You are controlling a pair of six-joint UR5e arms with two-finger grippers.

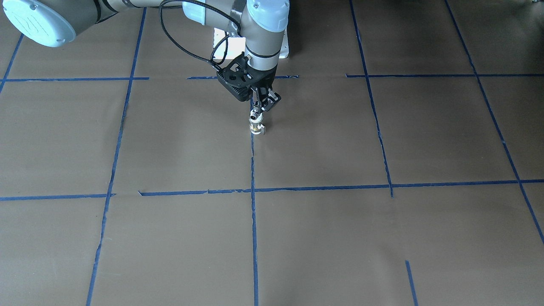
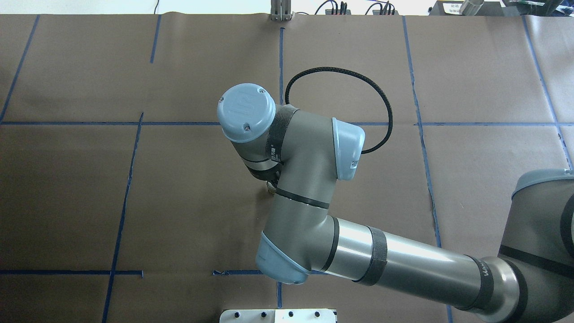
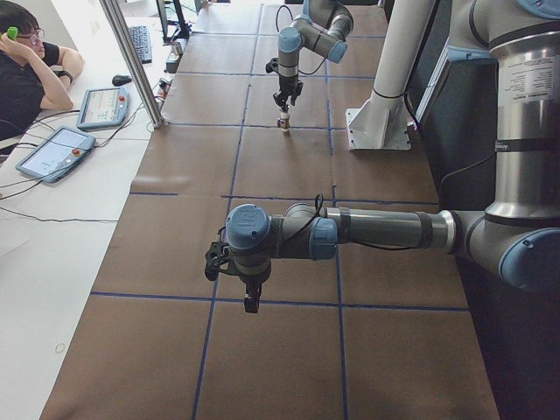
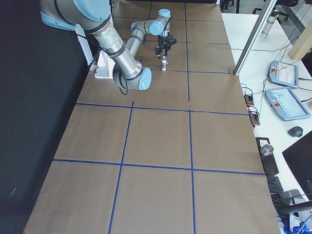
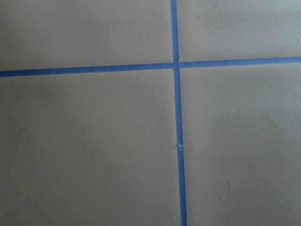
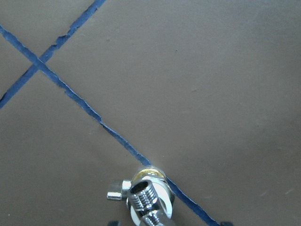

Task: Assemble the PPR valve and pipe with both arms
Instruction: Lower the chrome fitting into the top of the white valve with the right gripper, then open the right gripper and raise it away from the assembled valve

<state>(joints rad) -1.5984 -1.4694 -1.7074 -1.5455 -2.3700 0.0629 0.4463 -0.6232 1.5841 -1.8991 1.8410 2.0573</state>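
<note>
My right gripper [image 1: 260,106] points straight down near the table's middle and is opening around the chrome pipe [image 1: 255,114]. The pipe sits on top of the PPR valve [image 1: 256,128], whose white end is at the table surface on a blue tape line. In the right wrist view the pipe's threaded chrome end [image 6: 148,200] shows from above, with the valve's side tab [image 6: 115,195] beside it. In the overhead view the wrist hides both parts. My left gripper [image 3: 251,302] hangs over bare table far from them. I cannot tell whether it is open or shut.
The white pedestal base [image 1: 225,46] stands just behind the right gripper. Blue tape lines [image 5: 176,117] grid the brown table. An operator [image 3: 26,70] sits beside a side table with tablets [image 3: 57,153]. A metal post [image 3: 131,61] stands at the table's far edge.
</note>
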